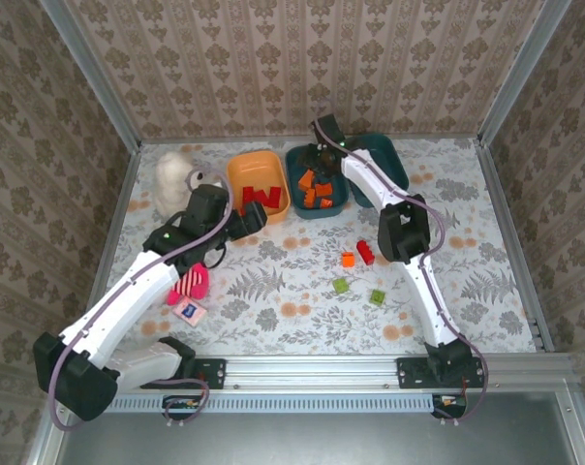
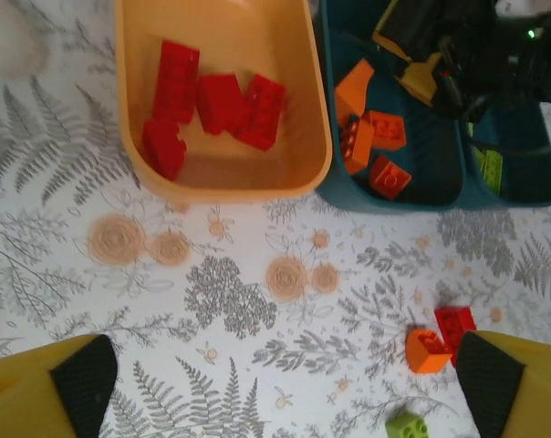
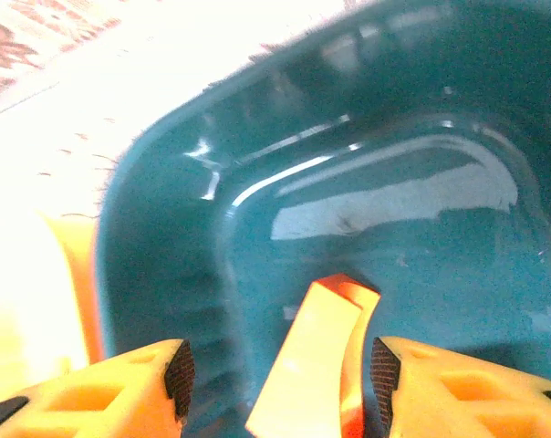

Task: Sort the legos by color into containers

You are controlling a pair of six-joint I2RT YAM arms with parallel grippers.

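Orange brick, its foot cut off by the frame, leans between the right gripper's parted fingers inside a teal tub at the table's far edge; contact with either pad is unclear. Left gripper hangs wide and empty near the orange tub of red bricks. Loose bricks lie mid-table, a green brick half cropped.

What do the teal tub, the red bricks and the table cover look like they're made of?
Teal tub: hard moulded plastic, glossy; sharp glints on its wall.
Red bricks: rigid plastic, smooth, slight sheen, crisp edges.
Table cover: printed floral sheet, matte; cloth or vinyl, cannot tell.
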